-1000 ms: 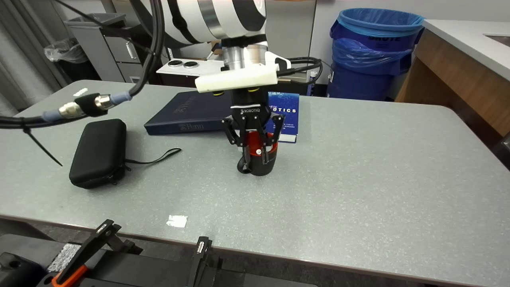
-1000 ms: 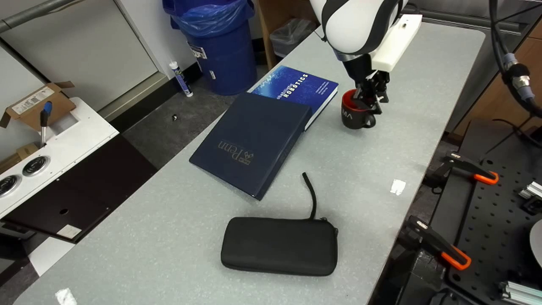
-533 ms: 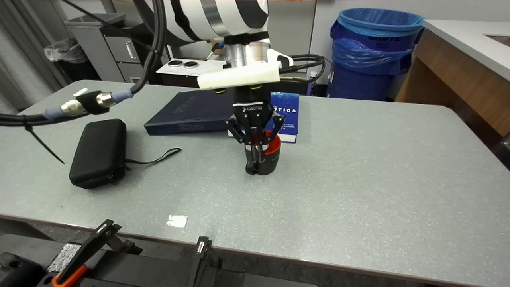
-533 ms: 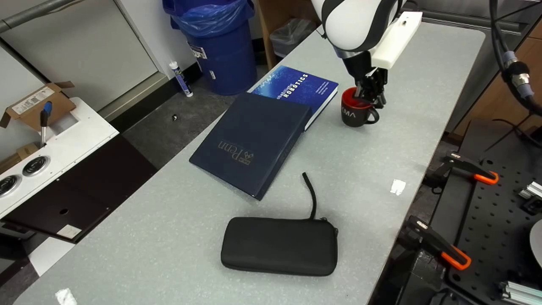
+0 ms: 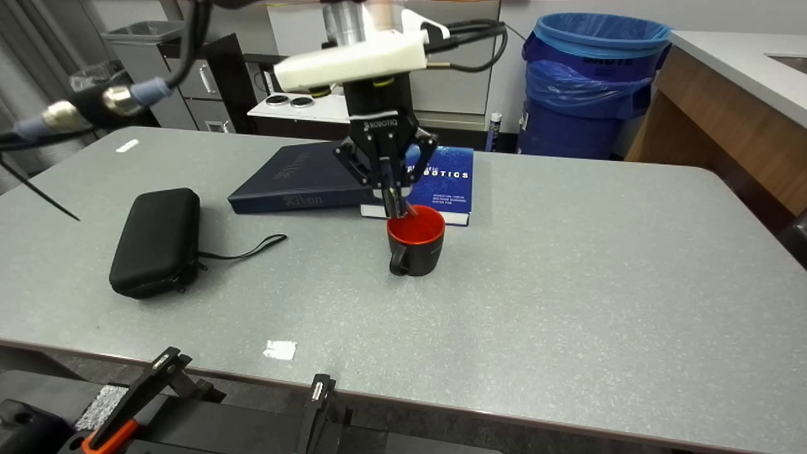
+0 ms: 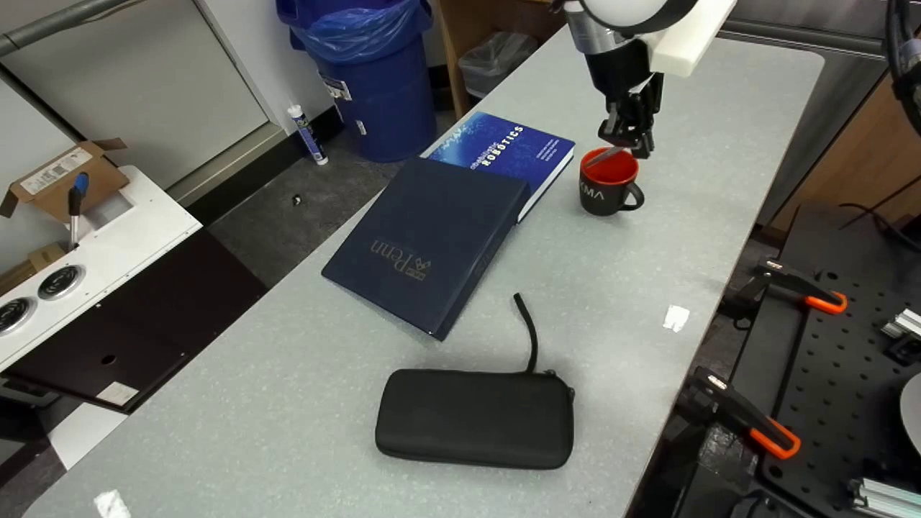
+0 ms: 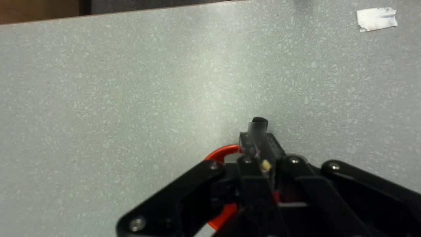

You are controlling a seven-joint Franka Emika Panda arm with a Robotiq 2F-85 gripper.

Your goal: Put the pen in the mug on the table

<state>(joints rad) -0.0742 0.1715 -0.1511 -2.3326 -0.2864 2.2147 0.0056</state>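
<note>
The mug [image 5: 423, 257] stands upright on the light grey table [image 5: 567, 302]; it is black outside, red inside, with its handle toward the near edge. It also shows in an exterior view [image 6: 606, 196]. My gripper [image 5: 396, 209] is just above the mug's mouth, fingers close together. The thin pale pen [image 6: 601, 157] sticks out slanted from the fingertips [image 6: 629, 147], its lower end over the mug's red opening. Whether it touches the mug wall cannot be told. In the wrist view the gripper [image 7: 261, 140] covers much of the red rim [image 7: 221, 152].
A dark blue Penn book [image 5: 302, 180] and a blue Robotics book [image 5: 449, 183] lie behind the mug. A black case [image 5: 157, 243] with a strap lies to one side. A white scrap [image 5: 280, 350] lies by the table edge, with clamps [image 5: 318, 397] beyond it.
The gripper was open around the pen inside the mug, then closed. It has since risen above the rim with the pen. The mug shifted slightly and its handle turned.
</note>
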